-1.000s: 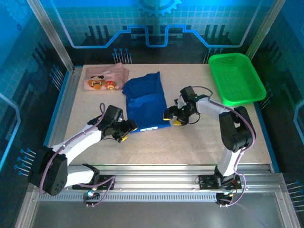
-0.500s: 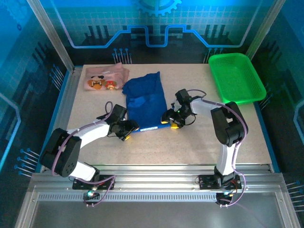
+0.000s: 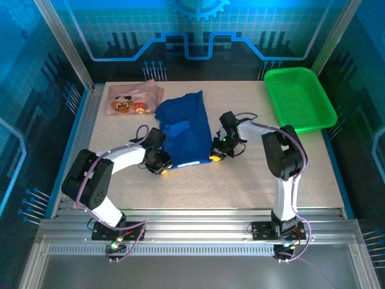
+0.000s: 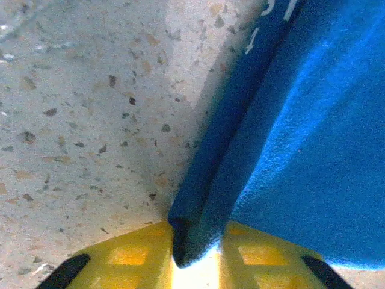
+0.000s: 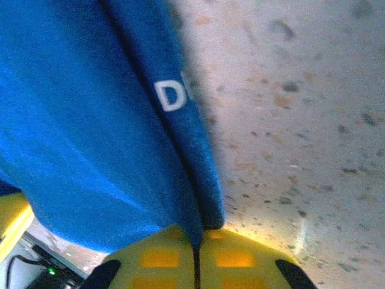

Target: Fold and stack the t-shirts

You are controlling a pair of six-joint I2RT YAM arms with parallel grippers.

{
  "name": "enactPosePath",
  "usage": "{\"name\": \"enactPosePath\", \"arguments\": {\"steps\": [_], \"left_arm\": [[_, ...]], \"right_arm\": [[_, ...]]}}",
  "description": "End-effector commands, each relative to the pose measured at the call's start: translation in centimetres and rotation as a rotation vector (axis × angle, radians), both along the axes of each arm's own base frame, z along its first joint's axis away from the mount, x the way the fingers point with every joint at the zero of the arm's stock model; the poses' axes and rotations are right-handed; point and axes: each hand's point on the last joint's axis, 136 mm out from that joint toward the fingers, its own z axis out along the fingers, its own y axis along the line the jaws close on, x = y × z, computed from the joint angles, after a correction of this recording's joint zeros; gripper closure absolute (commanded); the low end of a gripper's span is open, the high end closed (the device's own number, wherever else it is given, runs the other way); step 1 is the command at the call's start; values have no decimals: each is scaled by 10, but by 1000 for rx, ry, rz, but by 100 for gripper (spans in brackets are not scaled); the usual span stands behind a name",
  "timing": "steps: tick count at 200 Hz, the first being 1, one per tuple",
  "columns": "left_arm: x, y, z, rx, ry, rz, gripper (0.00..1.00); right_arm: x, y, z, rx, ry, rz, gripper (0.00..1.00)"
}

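Blue t-shirt (image 3: 185, 129), narrowed to a long strip, lies mid-bench (image 3: 252, 180). The pink t-shirt (image 3: 133, 99) sits folded at eleven o'clock from it, almost touching it, so I judge the final folds and the stacking remain. The left end effector (image 3: 162, 165) pinches its seven-o'clock corner and the right end effector (image 3: 215, 155) its five-o'clock corner. Wrist views show blue cloth clamped between yellow fingers (image 4: 132, 253); the overhead view gives the layout.
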Motion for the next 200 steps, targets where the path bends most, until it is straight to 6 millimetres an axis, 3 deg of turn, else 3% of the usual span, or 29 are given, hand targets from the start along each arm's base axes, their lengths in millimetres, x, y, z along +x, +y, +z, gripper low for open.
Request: {"name": "enactPosePath", "arguments": {"steps": [1, 29, 73, 112, 151, 175, 200], "left_arm": [[53, -6, 14, 35, -201, -64, 86], [41, 7, 22, 95, -207, -94, 100], [7, 7, 37, 73, -230, -123, 100], [-49, 4, 44, 51, -223, -138, 100], [-103, -6, 52, 7, -230, -125, 100], [-120, -13, 61, -23, -237, -138, 100], [-128, -24, 76, -41, -246, -175, 100]], "right_arm": [[10, 11, -3, 14, -50, 32, 100], [-5, 4, 5, 11, -47, 33, 100], [-40, -11, 24, 7, -54, 37, 100], [-81, -30, 40, -11, -50, 20, 100], [-138, -39, 55, -33, -33, 35, 100], [-170, -43, 64, -31, -34, 20, 100], [-187, -47, 80, -24, -57, 10, 100]]}}
